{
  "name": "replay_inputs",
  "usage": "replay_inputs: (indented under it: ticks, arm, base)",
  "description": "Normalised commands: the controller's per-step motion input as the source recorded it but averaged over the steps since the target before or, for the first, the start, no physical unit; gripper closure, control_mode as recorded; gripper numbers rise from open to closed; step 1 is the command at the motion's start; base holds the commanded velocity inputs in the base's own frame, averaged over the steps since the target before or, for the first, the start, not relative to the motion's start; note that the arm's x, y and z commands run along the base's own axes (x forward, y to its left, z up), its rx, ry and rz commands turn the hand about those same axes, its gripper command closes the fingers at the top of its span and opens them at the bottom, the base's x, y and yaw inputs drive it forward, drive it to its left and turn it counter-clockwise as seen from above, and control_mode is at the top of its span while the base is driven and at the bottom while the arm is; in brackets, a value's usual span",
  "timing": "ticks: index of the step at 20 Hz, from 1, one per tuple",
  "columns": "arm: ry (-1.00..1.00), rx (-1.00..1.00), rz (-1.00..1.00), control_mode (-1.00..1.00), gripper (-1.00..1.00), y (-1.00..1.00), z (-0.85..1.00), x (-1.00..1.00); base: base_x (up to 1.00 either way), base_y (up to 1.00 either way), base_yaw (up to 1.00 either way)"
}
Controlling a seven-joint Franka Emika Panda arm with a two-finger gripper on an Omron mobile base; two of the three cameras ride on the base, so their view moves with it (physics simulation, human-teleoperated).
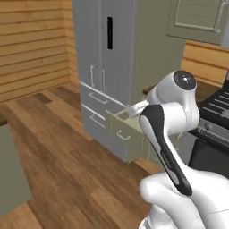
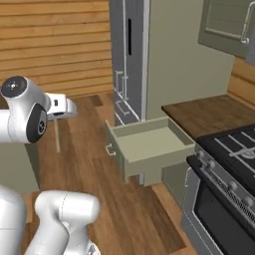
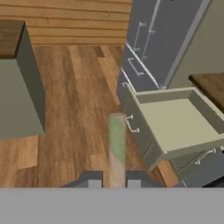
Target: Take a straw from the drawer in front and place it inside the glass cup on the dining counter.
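Holding the straw pinched between closed fingers, my gripper hangs over the wood floor, left of the drawer. I see the drawer pulled open beside the fridge, its tray bare. A dark counter corner sits far left.

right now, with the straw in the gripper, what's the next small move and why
Probably swing the arm left toward the dining counter. The gripper is shut on the straw, already clear of the open drawer, which looks empty. The glass cup isn't visible from here.
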Motion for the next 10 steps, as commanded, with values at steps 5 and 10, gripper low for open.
replay_inputs:
  ticks: [5, 10]
  arm:
    - [0.0, 0.0, 0.0, 1.0, 1.0, 0.0, 0.0, 0.0]
    - [0.0, 0.0, 0.0, 1.0, 1.0, 0.0, 0.0, 0.0]
  base:
    - [0.48, 1.0, 0.01]
    - [0.97, 0.89, 0.0]
